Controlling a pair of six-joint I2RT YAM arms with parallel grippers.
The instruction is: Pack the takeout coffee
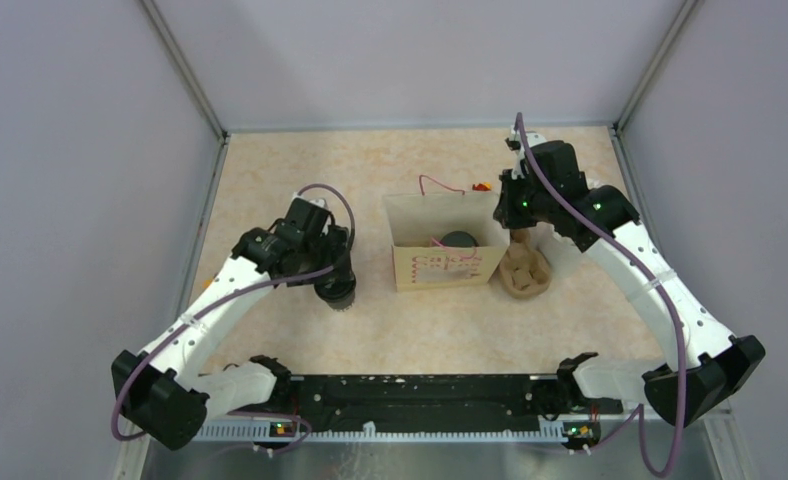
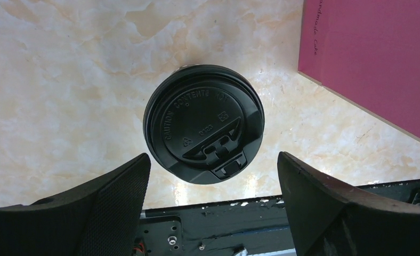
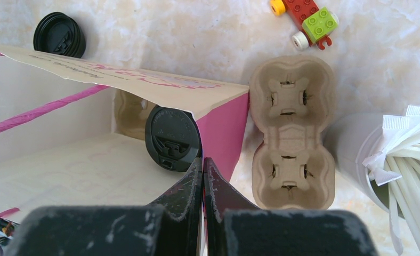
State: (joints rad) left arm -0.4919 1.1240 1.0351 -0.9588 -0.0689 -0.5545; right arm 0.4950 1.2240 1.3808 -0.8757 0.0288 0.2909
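Note:
One takeout coffee cup [image 2: 203, 124], black with a round black lid, stands on the table left of the paper bag [image 1: 438, 265]. My left gripper [image 2: 213, 160] hovers over it, open, with both fingers wide of the lid and not touching it. In the top view this gripper [image 1: 335, 285] covers most of the cup. The second cup [image 3: 171, 137] sits inside the bag, also visible in the top view [image 1: 458, 240]. At the bag's right corner, my right gripper [image 3: 203, 160] is shut on the top edge of the bag's pink side wall [image 3: 224, 122].
A brown pulp cup carrier [image 3: 293, 133] lies on the table right of the bag. A pale cup of white straws [image 3: 405, 160] stands further right. Toy bricks [image 3: 306, 18] lie behind the carrier. The black base rail [image 1: 420, 395] runs along the near edge.

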